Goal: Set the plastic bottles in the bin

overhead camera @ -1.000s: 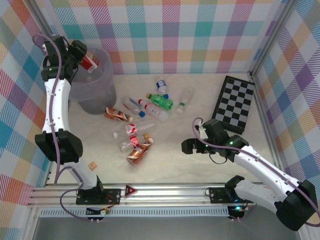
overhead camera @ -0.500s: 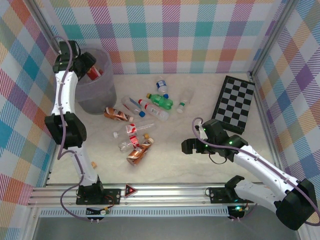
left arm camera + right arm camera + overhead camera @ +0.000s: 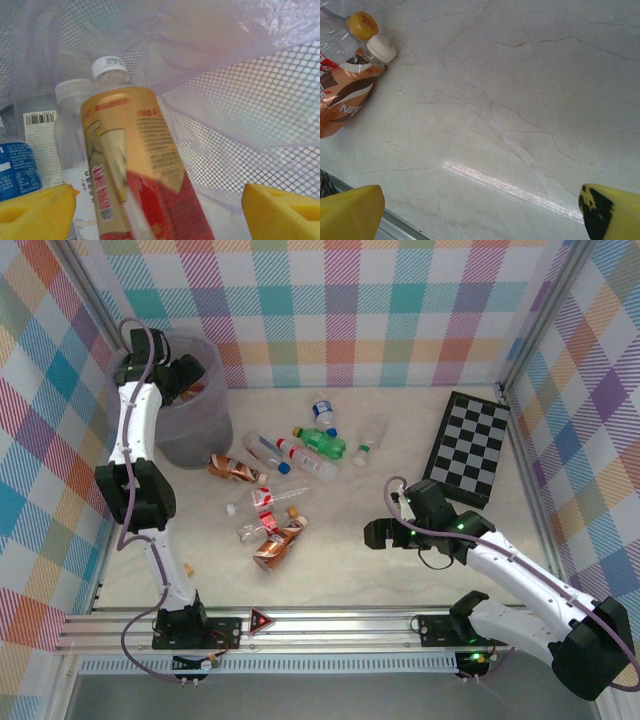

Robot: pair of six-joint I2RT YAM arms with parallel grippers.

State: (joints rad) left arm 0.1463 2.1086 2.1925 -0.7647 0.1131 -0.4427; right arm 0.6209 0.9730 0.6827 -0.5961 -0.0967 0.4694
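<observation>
Left hand (image 3: 185,378), fingers spread, hangs inside the bin (image 3: 197,437) with a gold-and-red bottle (image 3: 140,170) loose between them; lifting out could snag the liner (image 3: 225,40). Right hand (image 3: 480,210) released, empty.

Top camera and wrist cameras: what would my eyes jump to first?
The left gripper, down inside the grey bin at the far left, is open with a gold-and-red bottle between its fingers. Next come the colourful plastic bottles scattered mid-table, and the checkerboard at the right.
</observation>
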